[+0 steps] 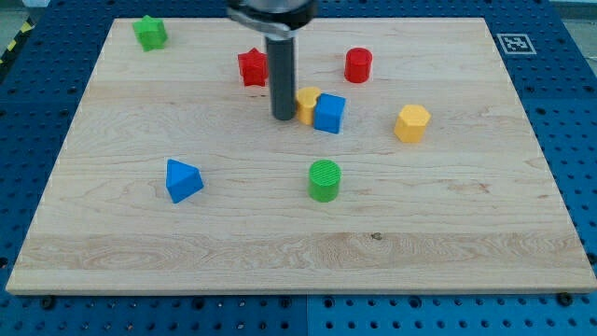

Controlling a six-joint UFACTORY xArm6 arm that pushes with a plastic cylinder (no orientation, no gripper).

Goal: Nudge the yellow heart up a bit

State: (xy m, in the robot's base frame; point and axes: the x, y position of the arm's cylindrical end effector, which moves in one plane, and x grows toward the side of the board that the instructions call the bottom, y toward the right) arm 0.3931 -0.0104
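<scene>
A yellow block (306,103), likely the heart, lies near the board's upper middle. A blue cube (329,113) touches its right side and hides part of it. My tip (283,117) rests on the board just to the left of this yellow block, close to it or touching it. The dark rod rises straight up from there to the view's top.
A red star (252,67) sits up and left of the tip, and a red cylinder (358,65) up and right. A yellow hexagon (411,122) is at right, a green cylinder (325,179) below, a blue triangle (182,179) lower left, and a green star (149,33) top left.
</scene>
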